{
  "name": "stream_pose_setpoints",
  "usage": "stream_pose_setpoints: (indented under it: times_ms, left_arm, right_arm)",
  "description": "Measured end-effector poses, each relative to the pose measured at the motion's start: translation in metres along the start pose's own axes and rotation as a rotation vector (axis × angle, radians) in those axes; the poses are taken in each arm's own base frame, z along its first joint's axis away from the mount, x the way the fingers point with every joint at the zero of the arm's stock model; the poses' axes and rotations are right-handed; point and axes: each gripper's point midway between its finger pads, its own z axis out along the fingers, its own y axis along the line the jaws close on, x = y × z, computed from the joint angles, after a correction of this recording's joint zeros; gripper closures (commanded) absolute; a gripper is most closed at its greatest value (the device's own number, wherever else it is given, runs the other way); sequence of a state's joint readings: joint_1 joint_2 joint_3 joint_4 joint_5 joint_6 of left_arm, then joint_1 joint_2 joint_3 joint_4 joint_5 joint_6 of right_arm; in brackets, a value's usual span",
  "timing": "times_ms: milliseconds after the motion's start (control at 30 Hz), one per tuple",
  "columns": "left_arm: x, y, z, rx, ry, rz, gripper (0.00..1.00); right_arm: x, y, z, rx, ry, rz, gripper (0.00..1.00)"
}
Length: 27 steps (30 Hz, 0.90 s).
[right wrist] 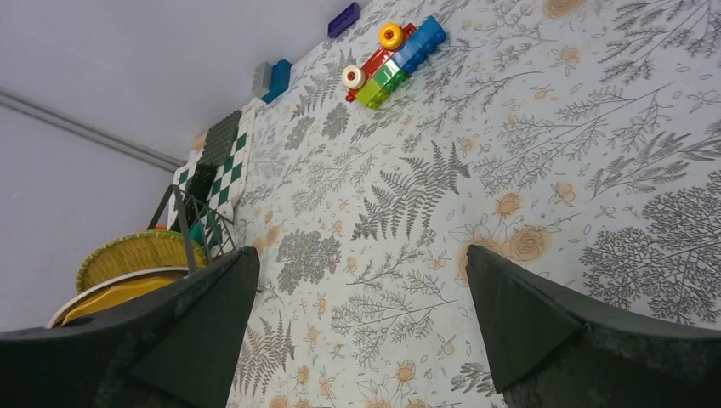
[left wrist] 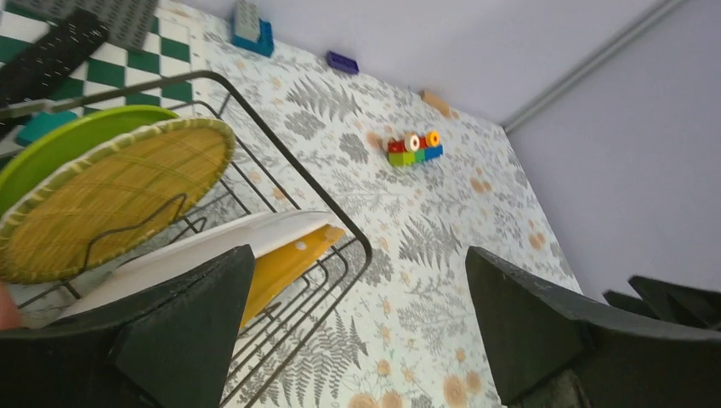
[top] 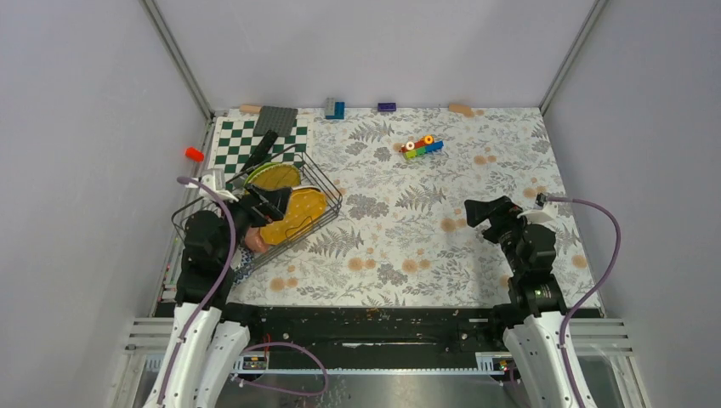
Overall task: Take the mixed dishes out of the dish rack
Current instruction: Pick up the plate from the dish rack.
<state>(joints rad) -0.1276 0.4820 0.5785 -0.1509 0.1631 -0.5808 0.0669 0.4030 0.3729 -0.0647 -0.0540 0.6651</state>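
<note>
While both arms are reaching out from the near edge of the table (top: 510, 170), the right gripper (top: 479, 212) is hovering at about 3 o'clock of the table's middle. Its jaws are standing wide apart over the fern-printed cloth and holding nothing.

The left gripper (top: 270, 202) is hanging at about 9 o'clock, over the dish rack (top: 330, 189). It is likewise spread wide, with nothing between its fingers (left wrist: 187, 331).

A pink cup (top: 255, 241) is peeking out at the rack's 6 o'clock end, half hidden under the left arm. Inside the rack the plates are standing on edge. A white plate (left wrist: 212, 246) is sitting just beside a yellow plate (left wrist: 293, 255) close under the left gripper. Farther in, a woven-pattern plate with a green rim (left wrist: 110, 200) is leaning among the wires. A lime-green plate (left wrist: 51, 144) is showing right behind it.

Beyond the rack, at about 11 o'clock, a green-and-white chequered board (top: 242, 136) is lying flat with dark grey pieces on its far end. A cluster of coloured toy bricks (top: 422, 146) is sitting at about 1 o'clock, well apart from the rack. Along the far edge a grey-and-blue brick (top: 334, 108) and a purple brick (top: 387, 107) are lying near 12 o'clock.
</note>
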Motion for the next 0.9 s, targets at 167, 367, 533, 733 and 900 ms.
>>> stream_pose_setpoints:
  times_ms: [167,367,533,733,900]
  left_arm:
    - [0.016,-0.006,0.009,0.032,0.117,-0.012,0.01]
    - [0.036,0.004,0.014,-0.050,0.223,-0.052,0.01]
    - [0.020,-0.038,0.016,0.020,0.280,0.028,0.01]
    - [-0.130,-0.172,0.036,0.334,0.066,0.321,0.01]
    - [-0.184,-0.220,0.027,0.493,-0.088,0.546,0.01]
  right_arm:
    - [0.004,0.011,0.008,-0.089,0.000,-0.001,0.01]
    - [0.019,0.027,0.013,-0.229,0.041,-0.017,0.01]
    - [0.025,0.041,0.014,-0.317,0.077,-0.027,0.01]
    - [0.038,0.040,0.019,-0.326,0.144,-0.009,0.01]
    - [0.049,0.031,0.031,-0.247,0.245,0.013,0.01]
